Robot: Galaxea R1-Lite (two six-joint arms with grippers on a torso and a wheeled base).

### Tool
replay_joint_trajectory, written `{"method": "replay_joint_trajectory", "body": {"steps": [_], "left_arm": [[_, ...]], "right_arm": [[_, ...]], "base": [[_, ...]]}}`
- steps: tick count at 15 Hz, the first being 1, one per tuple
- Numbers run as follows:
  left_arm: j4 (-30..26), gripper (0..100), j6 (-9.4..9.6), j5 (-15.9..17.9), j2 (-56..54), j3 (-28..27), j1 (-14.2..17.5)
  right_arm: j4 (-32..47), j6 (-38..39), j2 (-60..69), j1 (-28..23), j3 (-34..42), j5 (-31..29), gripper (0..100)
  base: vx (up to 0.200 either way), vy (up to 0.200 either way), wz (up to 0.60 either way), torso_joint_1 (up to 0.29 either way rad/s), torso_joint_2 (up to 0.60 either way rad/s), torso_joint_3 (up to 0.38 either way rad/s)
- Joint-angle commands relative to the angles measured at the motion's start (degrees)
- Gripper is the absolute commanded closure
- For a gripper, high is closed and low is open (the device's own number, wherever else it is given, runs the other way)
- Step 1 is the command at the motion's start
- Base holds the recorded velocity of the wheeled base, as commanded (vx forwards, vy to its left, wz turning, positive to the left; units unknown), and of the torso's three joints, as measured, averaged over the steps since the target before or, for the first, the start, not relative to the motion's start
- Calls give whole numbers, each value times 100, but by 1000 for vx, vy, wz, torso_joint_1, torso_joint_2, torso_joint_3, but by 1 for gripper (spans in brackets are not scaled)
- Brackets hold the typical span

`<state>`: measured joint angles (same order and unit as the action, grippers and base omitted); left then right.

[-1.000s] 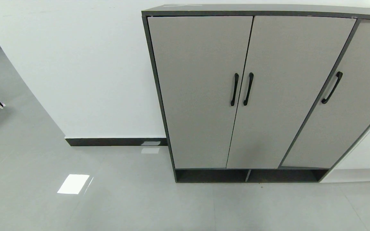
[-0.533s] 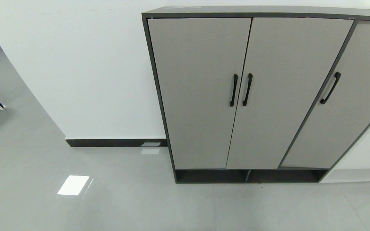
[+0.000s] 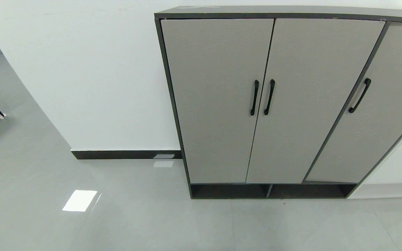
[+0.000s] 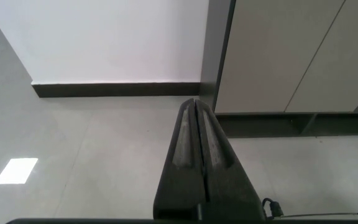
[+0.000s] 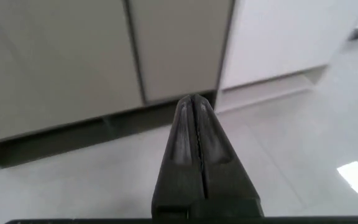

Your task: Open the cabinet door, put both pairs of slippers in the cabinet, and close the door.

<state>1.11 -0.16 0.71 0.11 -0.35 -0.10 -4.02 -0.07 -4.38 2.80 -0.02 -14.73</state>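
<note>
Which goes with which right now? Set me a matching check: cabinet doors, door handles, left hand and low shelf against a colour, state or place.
Things:
1. cabinet doors
2. door handles
3. left hand
4. low shelf

Descriptions:
A. black, upright
B. shut, holding nothing
C. dark, under the doors at floor level
D. grey, all closed

Pairs: 1-D, 2-A, 3-B, 4-C.

We see our dark right gripper (image 5: 195, 102) with its two fingers pressed flat together, hanging above the glossy grey tiled floor (image 5: 291, 155). Beyond its tip stands the grey-doored, dark-framed cabinet (image 5: 61, 62), doors closed, with a white panel (image 5: 278, 37) beside it.
</note>
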Motion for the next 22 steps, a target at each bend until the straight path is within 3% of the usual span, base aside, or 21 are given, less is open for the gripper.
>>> {"method": "replay_joint_trajectory", "body": {"steps": [1, 7, 17, 20, 22], "left_arm": [[3, 100, -2, 8, -2, 0, 1], [3, 100, -2, 0, -2, 0, 1], [3, 100, 7, 0, -2, 0, 1], [3, 100, 7, 0, -2, 0, 1], [3, 100, 7, 0, -2, 0, 1]], "right_arm": [[-20, -1, -2, 1, 2, 638, 100], [411, -1, -2, 1, 2, 1587, 100], [402, -125, -19, 36, 2, 1912, 100], [402, -125, -169, 1029, 2, 1912, 100], [402, 104, -116, 941, 2, 1789, 100]], "base": [[0, 0, 0, 0, 0, 0], [0, 0, 0, 0, 0, 0], [0, 0, 0, 0, 0, 0], [0, 0, 0, 0, 0, 0], [0, 0, 0, 0, 0, 0]]}}
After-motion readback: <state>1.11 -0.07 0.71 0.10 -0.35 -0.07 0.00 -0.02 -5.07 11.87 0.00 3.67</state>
